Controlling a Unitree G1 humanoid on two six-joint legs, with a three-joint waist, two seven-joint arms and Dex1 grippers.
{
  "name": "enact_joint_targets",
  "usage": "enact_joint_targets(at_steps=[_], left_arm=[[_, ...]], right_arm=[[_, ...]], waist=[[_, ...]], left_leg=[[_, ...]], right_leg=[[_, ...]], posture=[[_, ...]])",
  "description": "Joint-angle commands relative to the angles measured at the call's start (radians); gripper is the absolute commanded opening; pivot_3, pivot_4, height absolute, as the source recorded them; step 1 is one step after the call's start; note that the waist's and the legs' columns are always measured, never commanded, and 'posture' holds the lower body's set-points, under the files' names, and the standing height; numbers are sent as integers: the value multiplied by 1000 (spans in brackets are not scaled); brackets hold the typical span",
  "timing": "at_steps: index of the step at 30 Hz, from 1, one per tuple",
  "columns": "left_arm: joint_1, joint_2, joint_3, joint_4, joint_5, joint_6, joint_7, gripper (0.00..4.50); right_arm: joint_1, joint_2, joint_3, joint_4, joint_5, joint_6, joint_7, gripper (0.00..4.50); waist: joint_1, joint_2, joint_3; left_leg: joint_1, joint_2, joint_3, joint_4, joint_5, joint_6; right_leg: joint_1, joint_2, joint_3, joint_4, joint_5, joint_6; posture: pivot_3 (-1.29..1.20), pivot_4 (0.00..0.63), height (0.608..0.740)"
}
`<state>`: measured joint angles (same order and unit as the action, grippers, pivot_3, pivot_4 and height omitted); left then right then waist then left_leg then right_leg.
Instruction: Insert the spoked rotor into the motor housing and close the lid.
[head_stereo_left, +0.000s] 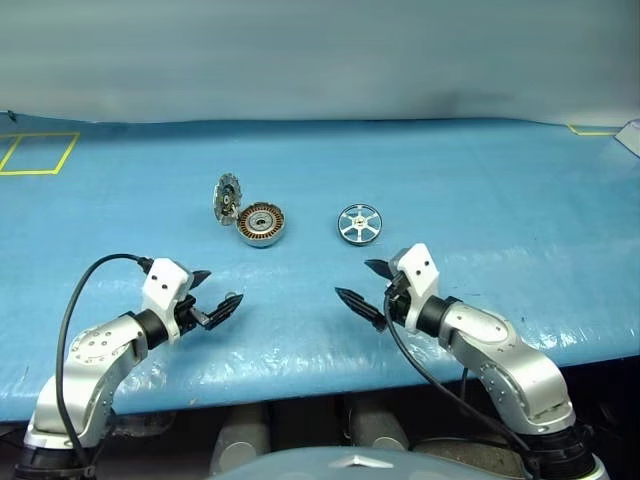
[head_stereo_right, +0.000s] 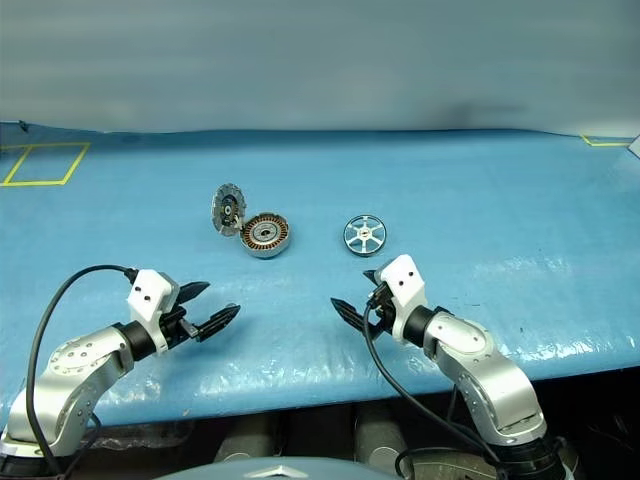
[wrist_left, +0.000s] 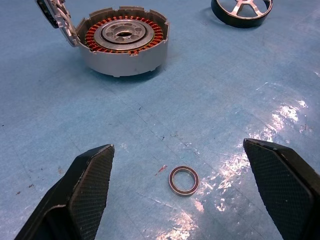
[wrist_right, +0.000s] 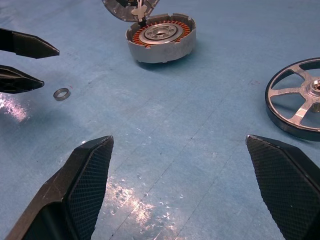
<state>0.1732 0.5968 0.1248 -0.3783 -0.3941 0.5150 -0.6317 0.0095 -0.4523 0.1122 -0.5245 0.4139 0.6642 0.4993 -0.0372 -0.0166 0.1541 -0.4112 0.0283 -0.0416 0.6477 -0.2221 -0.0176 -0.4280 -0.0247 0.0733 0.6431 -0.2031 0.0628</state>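
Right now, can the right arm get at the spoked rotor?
Probably yes. The spoked rotor lies flat just beyond the right gripper, whose jaws stand open and empty, with bare blue table between them.

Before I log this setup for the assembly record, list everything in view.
spoked rotor: one, silver, flat on the table, right of the housing, apart from it
motor housing: one, silver with copper windings, table centre
lid: one, grey, toothed, hinged open at the housing's left
small ring: one, dark metal, before the left gripper
table: one, blue cover, yellow tape marks
left gripper: one, black fingers, open, empty
right gripper: one, black fingers, open, empty
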Motion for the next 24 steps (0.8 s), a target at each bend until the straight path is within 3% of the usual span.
enact_joint_targets(at_steps=[1,24], left_arm=[[2,3,5,-41,10,-14,6,4500],[-2,2,0,-32,34,-20,-7,4500]], right_arm=[[-9,-9,-5,-49,3,-11,10,4467],[-18,-30,15,-33,2,4,43,4467]], waist=[[0,0,0],[0,0,0]], left_leg=[[0,0,0,0,0,0],[0,0,0,0,0,0]], right_leg=[[0,0,0,0,0,0],[0,0,0,0,0,0]], posture=[[0,150,740],[0,150,740]])
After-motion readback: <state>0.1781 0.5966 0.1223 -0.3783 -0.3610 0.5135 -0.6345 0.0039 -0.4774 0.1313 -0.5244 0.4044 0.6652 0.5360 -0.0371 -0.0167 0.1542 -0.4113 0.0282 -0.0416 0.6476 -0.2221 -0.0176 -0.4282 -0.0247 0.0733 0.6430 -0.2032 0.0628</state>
